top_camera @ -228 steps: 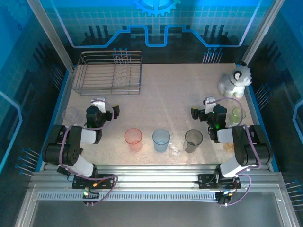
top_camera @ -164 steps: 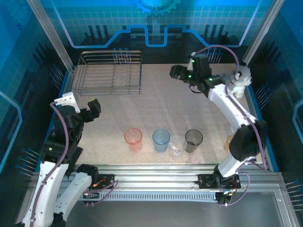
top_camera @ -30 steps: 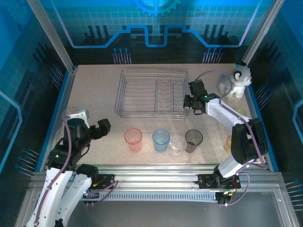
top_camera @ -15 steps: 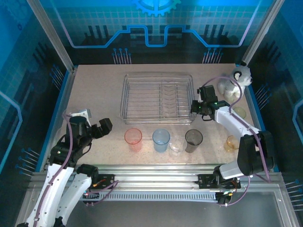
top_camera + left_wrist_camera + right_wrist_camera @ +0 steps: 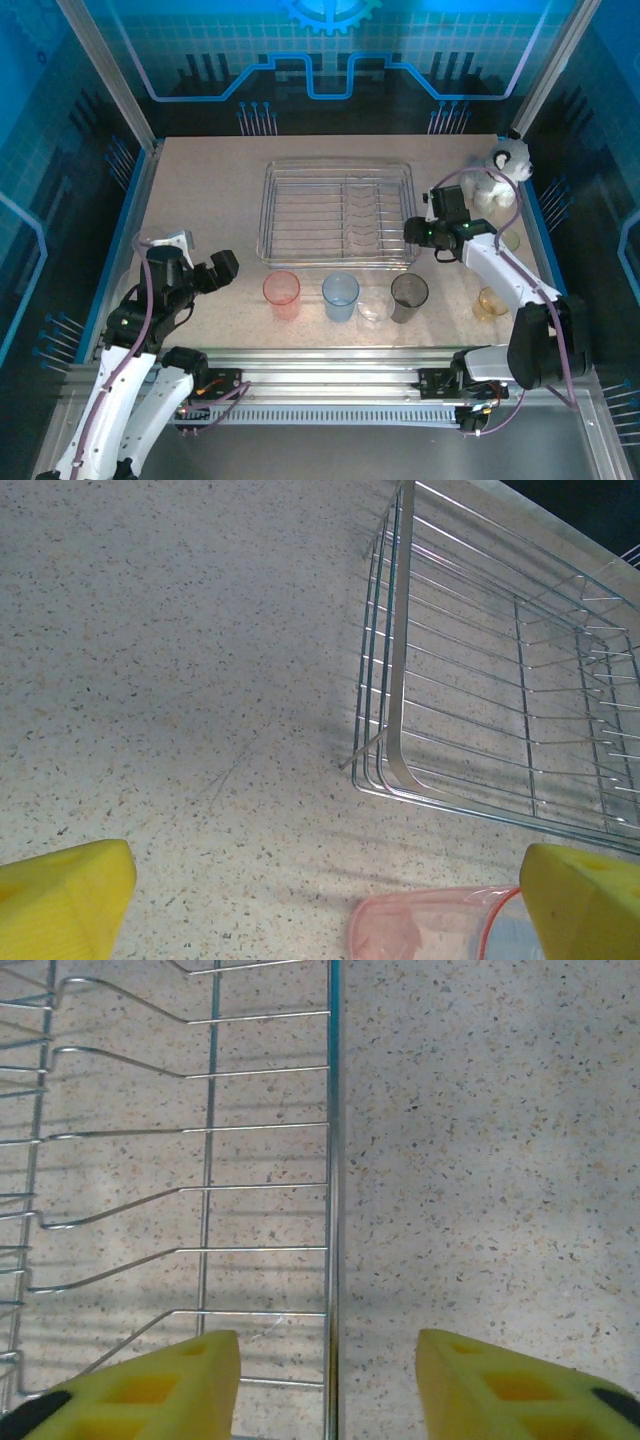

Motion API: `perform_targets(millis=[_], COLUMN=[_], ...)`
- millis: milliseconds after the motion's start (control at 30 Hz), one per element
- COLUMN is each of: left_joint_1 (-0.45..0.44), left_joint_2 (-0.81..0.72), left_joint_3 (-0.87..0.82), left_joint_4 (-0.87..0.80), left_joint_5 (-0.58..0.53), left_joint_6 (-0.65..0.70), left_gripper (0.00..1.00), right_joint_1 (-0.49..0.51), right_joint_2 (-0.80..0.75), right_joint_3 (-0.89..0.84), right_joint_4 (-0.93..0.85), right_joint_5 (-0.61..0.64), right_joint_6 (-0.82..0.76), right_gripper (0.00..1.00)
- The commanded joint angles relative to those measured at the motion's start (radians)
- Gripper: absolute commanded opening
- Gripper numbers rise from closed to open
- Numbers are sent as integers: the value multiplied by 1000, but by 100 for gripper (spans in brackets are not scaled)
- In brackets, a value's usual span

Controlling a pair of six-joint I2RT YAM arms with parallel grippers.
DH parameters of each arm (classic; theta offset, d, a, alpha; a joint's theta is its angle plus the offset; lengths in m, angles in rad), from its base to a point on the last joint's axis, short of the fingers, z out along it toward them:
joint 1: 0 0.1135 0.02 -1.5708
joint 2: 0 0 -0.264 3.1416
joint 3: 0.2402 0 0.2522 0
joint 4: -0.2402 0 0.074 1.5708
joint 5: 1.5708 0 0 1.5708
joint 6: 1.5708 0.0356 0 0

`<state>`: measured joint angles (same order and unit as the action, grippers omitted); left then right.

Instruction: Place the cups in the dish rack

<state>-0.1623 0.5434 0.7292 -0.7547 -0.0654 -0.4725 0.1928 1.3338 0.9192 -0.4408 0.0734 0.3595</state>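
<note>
The right pincer [image 5: 328, 1380] hangs released astride the rack [image 5: 333, 1110] rim, the left pincer [image 5: 322, 895] gapes by a light-looking, slippery pink cup [image 5: 430, 932]: pinch its wall.

arms [image 5: 128, 345]: white shells, black joints | cables [image 5: 149, 295]: purple, looping off both wrists | fingers [image 5: 62, 895]: pretty chunky yellow wedges, square holes moulded in the right pair

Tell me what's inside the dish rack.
Nothing loaded: the dish rack holds only its prong rows, table showing through. The right gripper covers part of its right edge.
</note>
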Motion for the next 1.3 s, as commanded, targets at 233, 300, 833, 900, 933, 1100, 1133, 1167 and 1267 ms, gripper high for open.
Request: perform_targets(millis=[233,300,833,900,933,1100,1133,1167,1267], left_joint_1=[-9,-9,-11,-11,-11,-11,-11,-11,-12], left_joint_2=[0,6,-8,-20,-25,-51,-54,-59,-69], left_joint_3=[-1,-6,-13,-21,-27,-39,-37,-37,-33], left_joint_4=[57,65,-11,-24,-27,-23,-23,-26,-28], left_joint_5=[49,54,-8,-10,-7,-2,-5,-6,0], left_joint_6=[-21,-31,-85,-96,-104,-121,-120,-118,-115], left_gripper=[99,99,99,99,99,99,99,99,99], right_joint_1=[2,39,623,672,694,777,788,799,818], right_joint_2=[-152,-180,93,160,192,370,402,435,513], right_joint_3=[126,171,583,634,660,805,833,861,932], right_joint_4=[-217,-262,-436,-456,-467,-540,-554,-571,-621], right_joint_5=[-72,-82,21,19,17,17,22,24,30], right_joint_6=[-3,-11,0,-6,-11,-37,-44,-52,-66], right_gripper=[64,64,65,65,66,66,66,67,67])
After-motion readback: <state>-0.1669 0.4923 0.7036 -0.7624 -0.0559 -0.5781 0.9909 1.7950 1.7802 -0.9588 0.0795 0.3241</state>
